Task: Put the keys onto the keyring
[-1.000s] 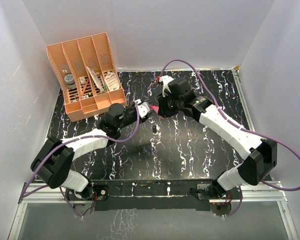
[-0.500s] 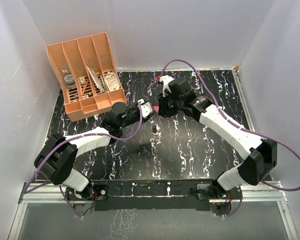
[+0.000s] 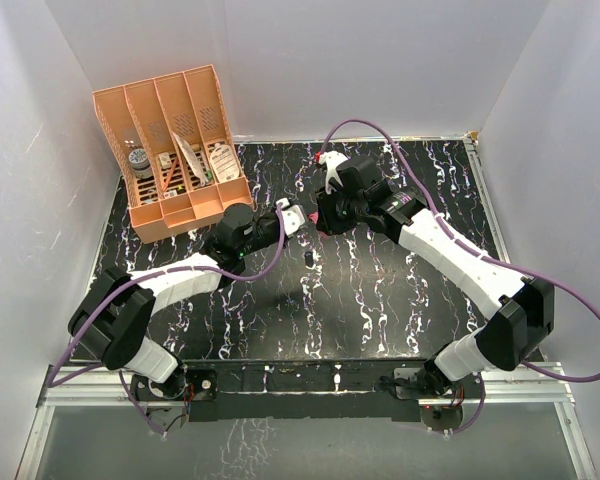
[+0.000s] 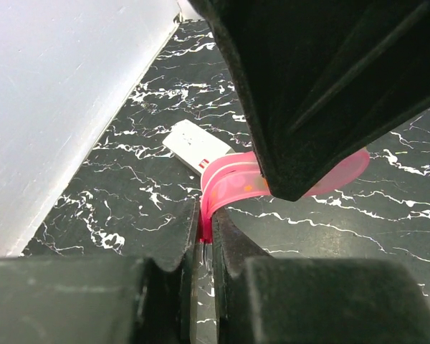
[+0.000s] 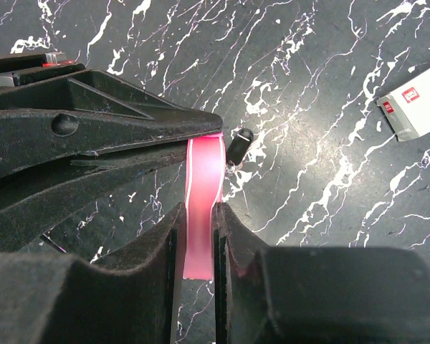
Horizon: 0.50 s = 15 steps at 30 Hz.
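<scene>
The keyring's pink strip tag (image 3: pixel 308 214) hangs above the table between both grippers. My left gripper (image 3: pixel 296 221) is shut on one end of it; in the left wrist view the gripper (image 4: pixel 205 218) pinches the folded pink strip (image 4: pixel 233 179). My right gripper (image 3: pixel 317 213) is shut on the other end; in the right wrist view the gripper (image 5: pixel 199 218) clamps the strip (image 5: pixel 203 179) between its pads. A small dark-headed key (image 5: pixel 237 147) lies on the black table just beside the strip, also seen from above (image 3: pixel 308 260). The ring itself is hidden.
A white box with a red mark (image 5: pixel 414 107) lies on the marbled table, also in the left wrist view (image 4: pixel 197 143), near the white back wall. An orange divided organiser (image 3: pixel 175 150) with small items stands at the back left.
My left gripper has moved a little to the right, closer to the right gripper, and has just closed on the pink strip. The key on the table has not moved.
</scene>
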Tool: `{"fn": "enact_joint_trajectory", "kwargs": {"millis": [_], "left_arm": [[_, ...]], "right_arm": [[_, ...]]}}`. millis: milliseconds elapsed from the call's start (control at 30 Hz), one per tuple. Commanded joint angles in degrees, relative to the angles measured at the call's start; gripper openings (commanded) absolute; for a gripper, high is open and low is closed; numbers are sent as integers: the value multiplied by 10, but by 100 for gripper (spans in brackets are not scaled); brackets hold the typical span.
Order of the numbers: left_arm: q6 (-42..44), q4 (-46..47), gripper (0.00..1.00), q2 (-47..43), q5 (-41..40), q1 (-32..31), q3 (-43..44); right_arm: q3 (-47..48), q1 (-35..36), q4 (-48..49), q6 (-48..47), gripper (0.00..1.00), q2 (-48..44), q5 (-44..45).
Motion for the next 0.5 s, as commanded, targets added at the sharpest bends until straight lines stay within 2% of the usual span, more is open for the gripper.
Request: {"fn": "enact_joint_trajectory", "kwargs": {"millis": [0, 67, 200, 267, 467], "left_arm": [[-6, 3, 0, -15, 29, -8, 25], [-21, -1, 0, -18, 18, -9, 27], [-82, -19, 0, -27, -34, -8, 37], [-117, -26, 0, -33, -76, -9, 40], [-228, -19, 0, -81, -220, -8, 27]], "right_arm": [[21, 1, 17, -2, 17, -17, -1], [23, 1, 22, 0, 23, -18, 8], [32, -1, 42, 13, 57, -31, 48], [32, -8, 57, 22, 69, -44, 65], [13, -32, 113, 46, 74, -97, 95]]}}
